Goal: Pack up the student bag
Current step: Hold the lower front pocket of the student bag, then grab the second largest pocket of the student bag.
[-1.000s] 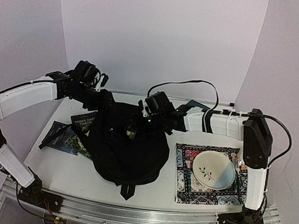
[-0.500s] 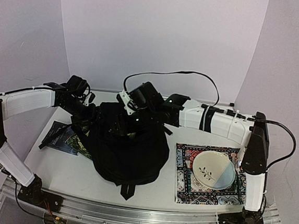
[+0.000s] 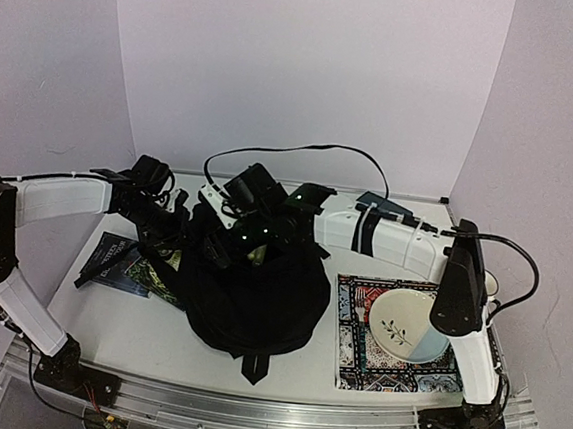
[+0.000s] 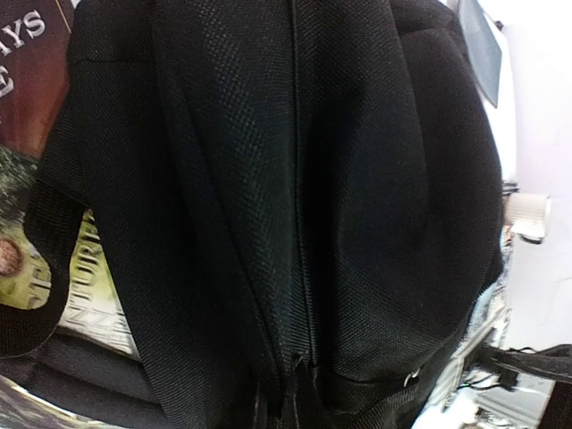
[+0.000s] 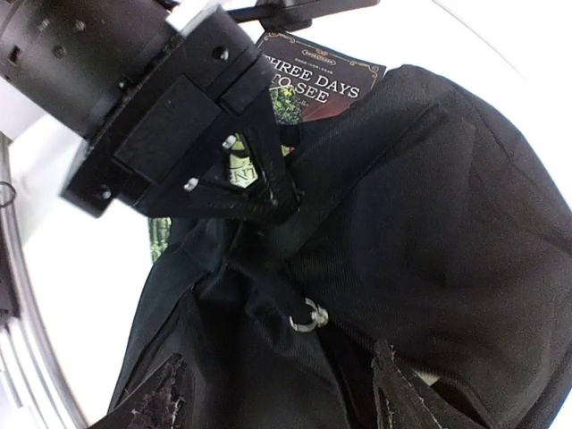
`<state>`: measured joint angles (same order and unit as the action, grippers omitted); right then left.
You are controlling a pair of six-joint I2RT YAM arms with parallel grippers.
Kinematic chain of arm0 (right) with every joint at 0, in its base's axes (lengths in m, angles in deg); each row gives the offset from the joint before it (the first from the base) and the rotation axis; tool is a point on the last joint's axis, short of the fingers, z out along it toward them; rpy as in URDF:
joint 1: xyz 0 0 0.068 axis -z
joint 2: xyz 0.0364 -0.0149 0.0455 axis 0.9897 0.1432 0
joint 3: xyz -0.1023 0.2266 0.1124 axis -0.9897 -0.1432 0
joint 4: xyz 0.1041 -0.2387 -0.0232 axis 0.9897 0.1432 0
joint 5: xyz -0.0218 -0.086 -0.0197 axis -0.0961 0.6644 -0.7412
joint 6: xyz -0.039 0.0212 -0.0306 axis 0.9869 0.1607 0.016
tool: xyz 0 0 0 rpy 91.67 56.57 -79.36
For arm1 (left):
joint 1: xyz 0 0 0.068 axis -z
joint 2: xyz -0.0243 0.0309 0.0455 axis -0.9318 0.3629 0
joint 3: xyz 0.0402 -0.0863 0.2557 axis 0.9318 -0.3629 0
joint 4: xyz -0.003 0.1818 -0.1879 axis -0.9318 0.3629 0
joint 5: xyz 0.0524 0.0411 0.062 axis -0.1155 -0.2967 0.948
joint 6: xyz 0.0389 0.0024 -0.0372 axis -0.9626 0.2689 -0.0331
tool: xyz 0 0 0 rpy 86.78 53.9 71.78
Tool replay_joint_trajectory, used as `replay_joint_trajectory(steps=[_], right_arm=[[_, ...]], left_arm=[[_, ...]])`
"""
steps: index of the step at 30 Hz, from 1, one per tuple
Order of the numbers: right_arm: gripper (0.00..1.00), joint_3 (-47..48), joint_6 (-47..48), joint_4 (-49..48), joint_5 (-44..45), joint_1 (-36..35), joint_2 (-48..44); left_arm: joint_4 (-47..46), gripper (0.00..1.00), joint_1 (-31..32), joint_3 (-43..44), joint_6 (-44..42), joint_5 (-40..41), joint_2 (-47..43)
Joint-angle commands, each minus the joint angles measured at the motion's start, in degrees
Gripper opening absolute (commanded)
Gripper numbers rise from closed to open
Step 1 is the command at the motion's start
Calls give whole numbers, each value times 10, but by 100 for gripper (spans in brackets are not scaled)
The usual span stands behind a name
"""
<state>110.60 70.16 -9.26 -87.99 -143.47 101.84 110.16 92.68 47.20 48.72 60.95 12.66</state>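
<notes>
A white table (image 3: pixel 126 331) seen from above, with two robot arms bolted at its near edge.

Near the near right corner lies a patterned mat (image 3: pixel 350 351), and on it a pale round plate (image 3: pixel 407 323) with a leafy sprig painted on it.

In the middle of the table sits the bag (image 3: pixel 259 297), black, soft and rounded, with a short strap end pointing at the near edge. It is well apart from the plate.

On the left side, two or three books (image 3: pixel 112 259) lie flat, partly tucked under the bag's left flank. One cover reads "Three Days to See".

The left arm reaches in from the left edge. The left gripper (image 3: pixel 186 234) is at the bag's far left rim, clenched on a fold of the black fabric; the right wrist view shows its fingertips (image 5: pixel 279 192) meeting at the rim just above the books.

The right arm stretches from the right side across to the bag's far part. The right gripper (image 3: pixel 251 255) hangs over the fabric there with its fingers spread wide, grasping nothing. Between and just beyond them, a small metal ring (image 5: pixel 308 315) lies on the bag.

At the far edge, towards the right, a dark flat slab (image 3: pixel 380 203) lies partly hidden behind the right arm.
</notes>
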Motion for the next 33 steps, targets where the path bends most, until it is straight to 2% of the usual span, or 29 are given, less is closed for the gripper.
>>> replay_joint_trajectory(steps=[1, 16, 21, 25, 33], right_arm=[[69, 39, 68, 16, 17, -6, 18], [64, 71, 166, 15, 107, -24, 58], [49, 68, 162, 15, 117, -25, 54], [43, 64, 141, 8, 104, -25, 43], [38, 67, 99, -18, 99, -25, 45]], left_arm=[[-43, 0, 3, 1, 27, -70, -37], [-53, 0, 4, 7, 41, -109, -65], [-53, 0, 4, 3, 39, -102, -66], [-54, 0, 4, -4, 38, -98, -65], [-55, 0, 7, -2, 36, -102, -65]])
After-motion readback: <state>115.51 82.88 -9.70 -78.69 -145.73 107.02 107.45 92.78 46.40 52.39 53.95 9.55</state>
